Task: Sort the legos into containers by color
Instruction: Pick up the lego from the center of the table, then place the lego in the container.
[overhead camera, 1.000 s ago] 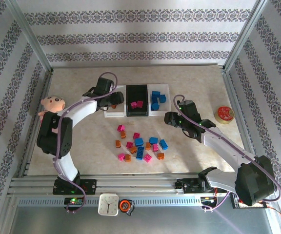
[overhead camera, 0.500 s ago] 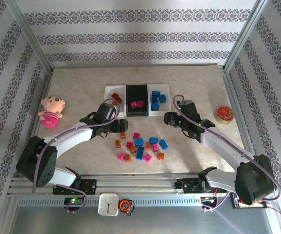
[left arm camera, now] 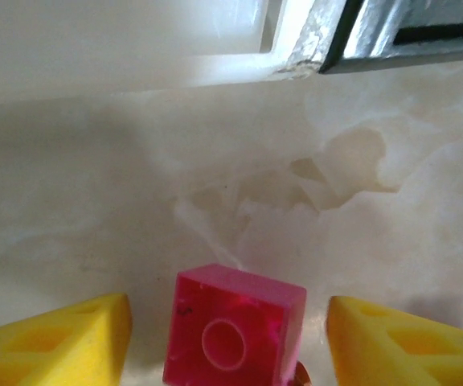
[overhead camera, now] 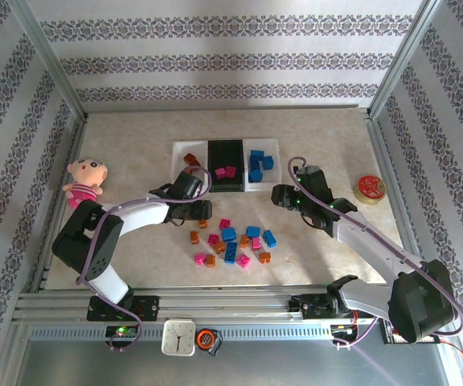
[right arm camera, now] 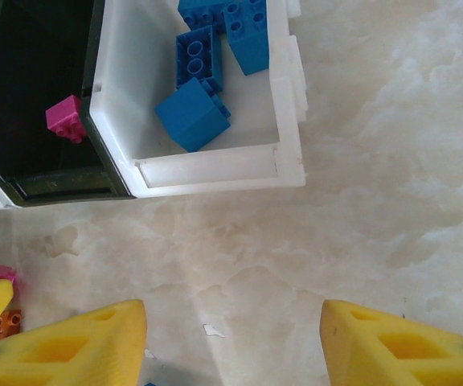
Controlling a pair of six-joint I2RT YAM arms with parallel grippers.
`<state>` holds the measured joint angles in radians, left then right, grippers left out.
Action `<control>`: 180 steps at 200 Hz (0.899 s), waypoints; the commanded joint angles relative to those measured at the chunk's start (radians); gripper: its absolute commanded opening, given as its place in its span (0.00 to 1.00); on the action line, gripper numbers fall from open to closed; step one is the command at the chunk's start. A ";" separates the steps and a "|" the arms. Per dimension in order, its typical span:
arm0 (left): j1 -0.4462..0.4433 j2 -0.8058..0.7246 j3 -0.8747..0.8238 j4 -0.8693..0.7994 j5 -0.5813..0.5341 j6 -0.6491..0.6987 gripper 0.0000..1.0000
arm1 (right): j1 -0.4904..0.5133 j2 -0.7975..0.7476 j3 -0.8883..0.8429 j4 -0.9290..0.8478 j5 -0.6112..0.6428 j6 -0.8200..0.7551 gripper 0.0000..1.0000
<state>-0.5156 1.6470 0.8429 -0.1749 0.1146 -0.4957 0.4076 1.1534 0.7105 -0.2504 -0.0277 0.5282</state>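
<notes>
My left arm has swung back from the trays to the loose pile. The left gripper (left arm camera: 227, 322), fingers spread wide, straddles a magenta brick (left arm camera: 235, 338) on the table short of the black tray (overhead camera: 226, 153). The orange brick (left arm camera: 298, 371) beside it could get dragged along. My right gripper (right arm camera: 231, 338) hangs unclenched.

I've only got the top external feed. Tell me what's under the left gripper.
Observer: In the left wrist view, a magenta brick lies on the table between the fingers of the open left gripper, and neither finger touches it.
Operator: Now report the right gripper.
Observer: The right gripper is open with only bare table between its fingers. The white tray holding blue bricks is just ahead.
</notes>
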 commanded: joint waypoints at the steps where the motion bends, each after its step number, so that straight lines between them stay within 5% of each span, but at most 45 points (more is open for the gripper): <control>1: -0.008 0.025 0.030 0.038 -0.012 0.022 0.56 | -0.009 -0.009 -0.014 -0.004 0.001 0.003 0.59; 37: -0.009 0.021 0.018 0.043 -0.004 0.013 0.36 | -0.011 -0.018 -0.019 -0.006 0.003 0.001 0.59; 79: -0.008 -0.070 -0.008 0.023 -0.011 -0.009 0.24 | -0.019 -0.021 -0.025 -0.002 0.001 0.003 0.59; 128: -0.013 -0.177 0.114 -0.057 -0.012 -0.010 0.24 | -0.022 -0.024 -0.034 0.006 -0.004 0.007 0.59; 180: -0.018 0.058 0.421 -0.107 -0.084 0.033 0.24 | -0.022 -0.028 -0.054 0.009 -0.010 0.008 0.59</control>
<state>-0.5175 1.5944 1.1599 -0.2268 0.0891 -0.4976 0.3946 1.1458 0.6754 -0.2428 -0.0280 0.5285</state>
